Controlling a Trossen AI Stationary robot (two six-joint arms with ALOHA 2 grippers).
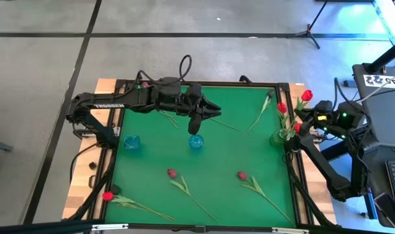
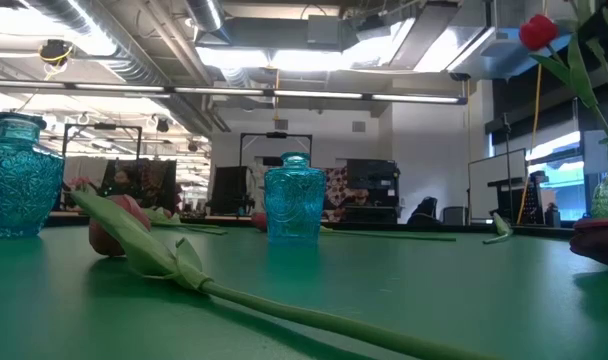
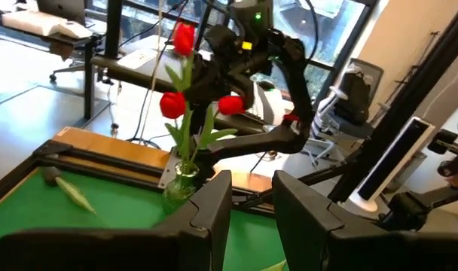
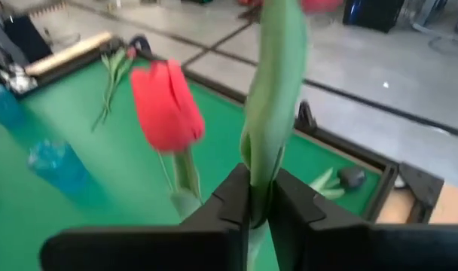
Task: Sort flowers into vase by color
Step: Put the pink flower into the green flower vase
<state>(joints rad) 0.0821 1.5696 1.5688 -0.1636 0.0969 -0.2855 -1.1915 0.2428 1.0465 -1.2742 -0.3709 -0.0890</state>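
red flowers in clear vase [image 1: 283,136]: 3 | red flowers lying on table [image 1: 171,173]: 5 | dark-headed flowers [image 1: 270,95]: at least 2 | blue vases [image 1: 131,143]: 2

From above I see the green mat [image 1: 210,156] mostly open through its middle — between the centre blue vase [image 1: 195,142] and the clear vase [image 1: 280,136] at the right edge there is room to pass. The left arm [image 1: 152,99] lies across the far side, its gripper [image 1: 196,121] hanging high above the centre vase. Loose tulips [image 1: 184,185] sprawl along the near side — stems to clear. The left blue vase [image 1: 132,143] stands well apart.
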